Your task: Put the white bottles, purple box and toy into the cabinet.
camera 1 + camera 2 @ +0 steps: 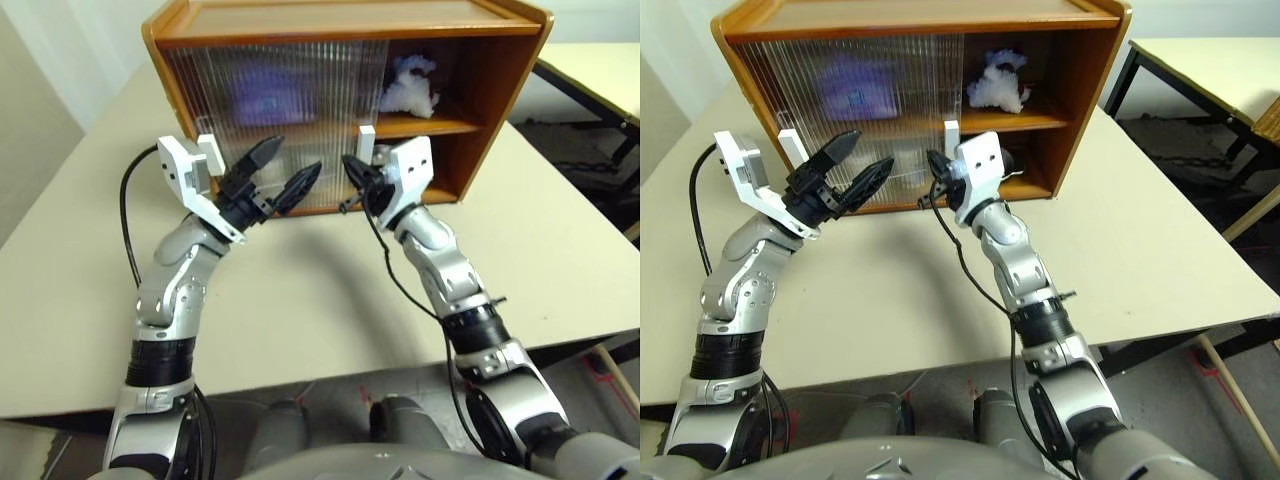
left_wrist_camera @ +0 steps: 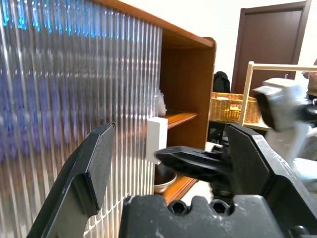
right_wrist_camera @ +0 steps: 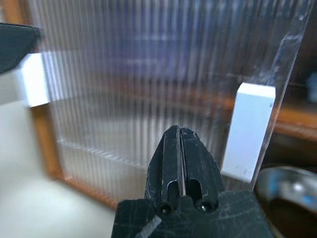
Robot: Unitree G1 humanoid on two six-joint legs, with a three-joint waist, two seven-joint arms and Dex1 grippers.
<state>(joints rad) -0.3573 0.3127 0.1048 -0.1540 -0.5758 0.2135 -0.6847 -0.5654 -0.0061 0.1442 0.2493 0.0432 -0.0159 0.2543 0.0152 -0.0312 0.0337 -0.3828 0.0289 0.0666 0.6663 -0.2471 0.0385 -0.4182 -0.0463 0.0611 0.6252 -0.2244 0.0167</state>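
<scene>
Items visible inside cabinet (image 1: pixel 500 90) at tabletop's (image 1: pixel 300 310) far edge include metal bowl, toy (image 1: pixel 410 85) on shelf, purple box (image 1: pixel 852 88) behind ribbed door. Right gripper (image 1: pixel 352 170), fingers together, beside white handle (image 3: pixel 247 131); best push handle sideways steadily. Left gripper (image 1: pixel 283 172), fingers apart, empty.

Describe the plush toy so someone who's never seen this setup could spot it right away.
Find the orange-brown wooden cabinet standing on the pale table. In its open right side, past the ribbed sliding doors, the toy sits on the upper shelf. It is the only white, fluffy thing there.
</scene>
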